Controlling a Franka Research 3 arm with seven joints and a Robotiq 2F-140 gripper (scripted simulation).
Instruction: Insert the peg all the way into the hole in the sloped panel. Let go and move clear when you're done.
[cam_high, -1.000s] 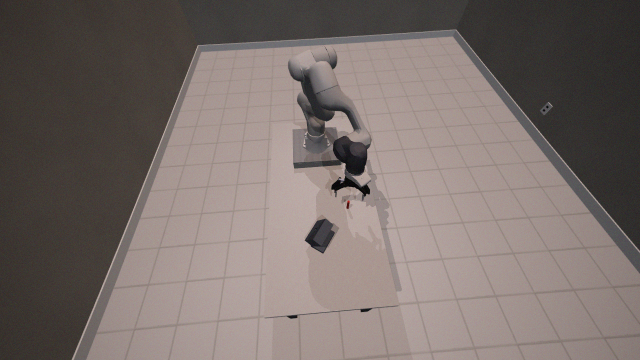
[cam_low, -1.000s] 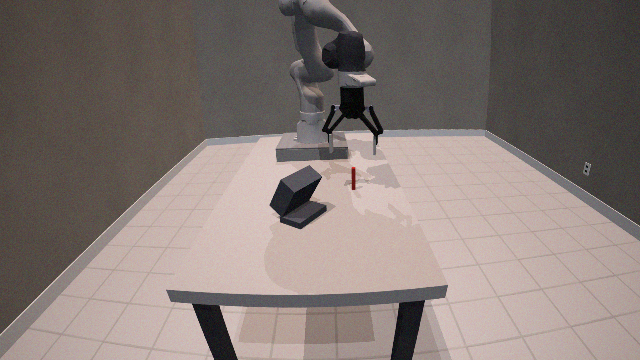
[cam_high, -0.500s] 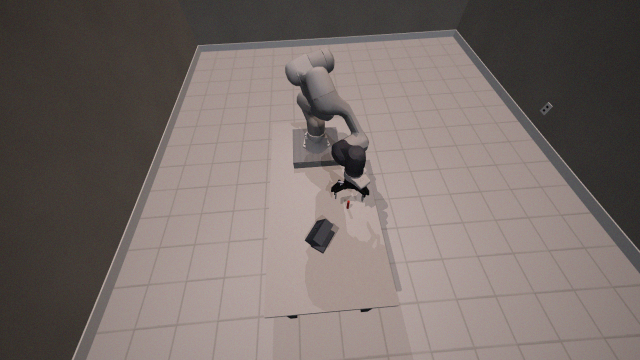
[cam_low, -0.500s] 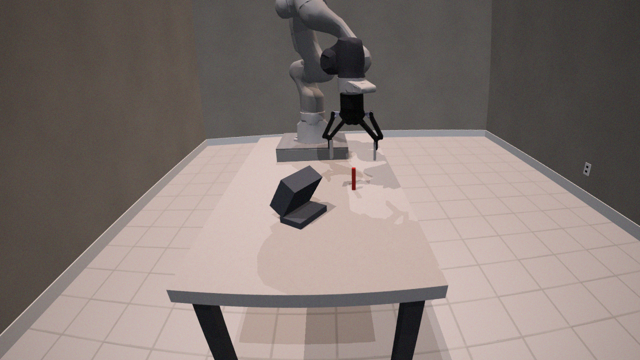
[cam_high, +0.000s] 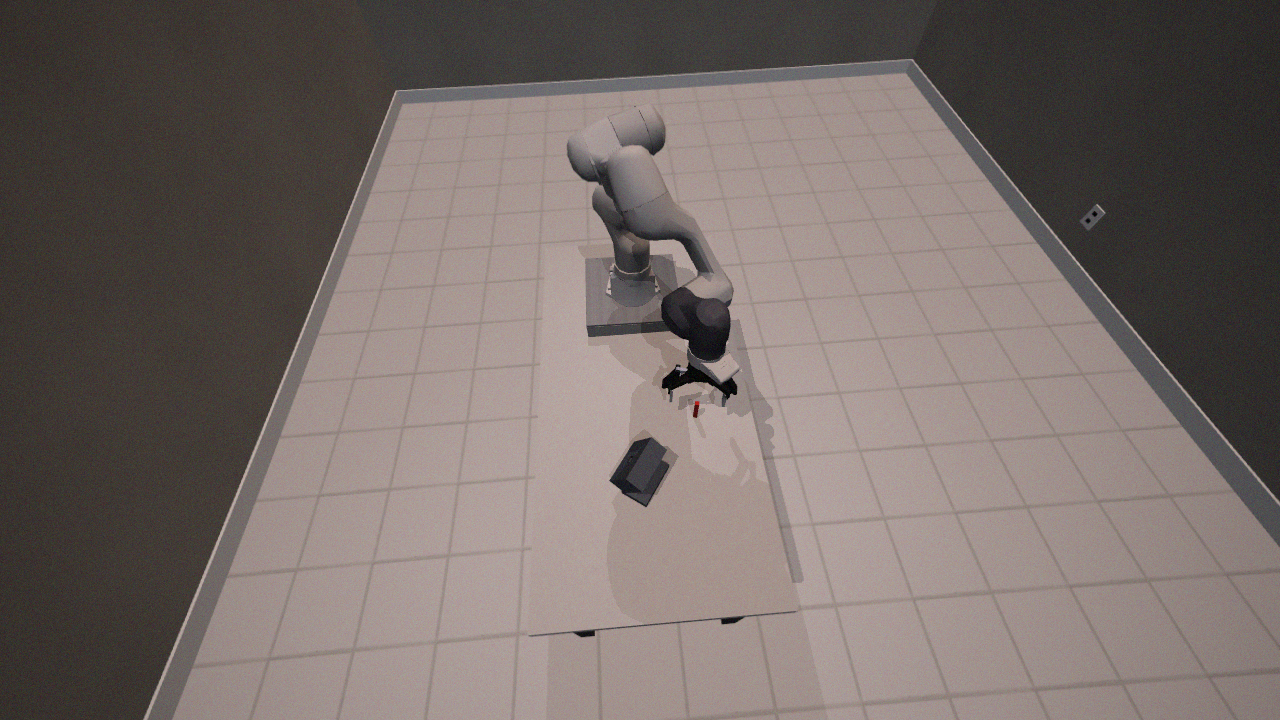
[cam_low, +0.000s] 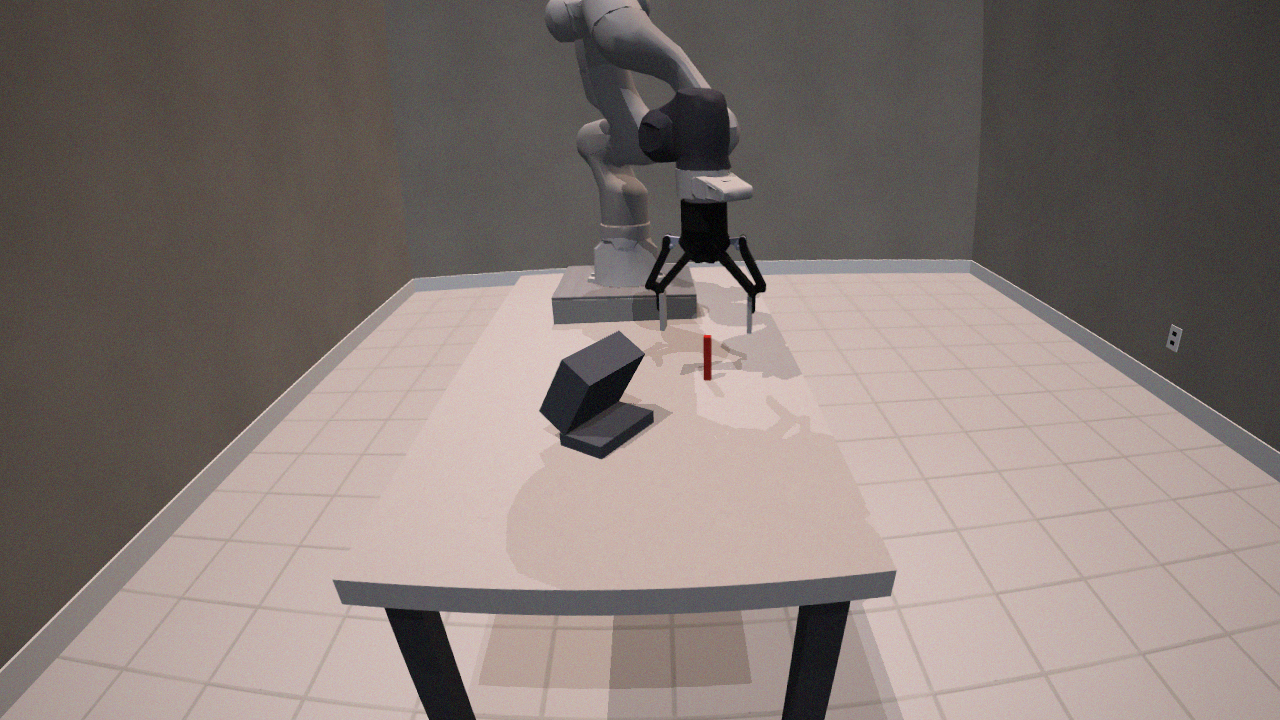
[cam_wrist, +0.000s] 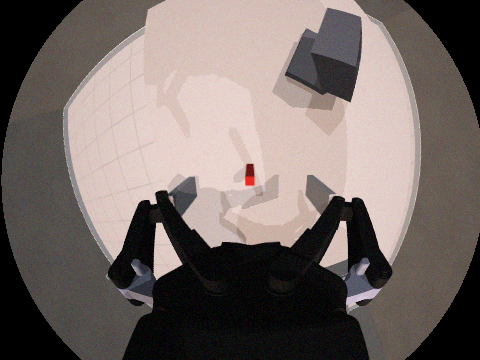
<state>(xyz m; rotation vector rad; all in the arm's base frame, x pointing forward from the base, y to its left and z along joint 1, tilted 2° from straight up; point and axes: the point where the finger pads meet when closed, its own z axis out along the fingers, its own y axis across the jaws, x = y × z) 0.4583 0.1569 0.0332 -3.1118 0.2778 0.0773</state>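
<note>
A small red peg stands upright on the table; it also shows in the top view and in the wrist view. A dark grey block with a sloped panel sits to the peg's left on a flat base, seen also in the top view and in the wrist view. The hole in the panel is not visible. My gripper is wide open and empty, pointing down, hanging above the table just behind the peg. Its fingers straddle nothing.
The arm's grey base plate sits at the far end of the table. The table's right edge runs close to the peg's right side. A tiled floor surrounds the table.
</note>
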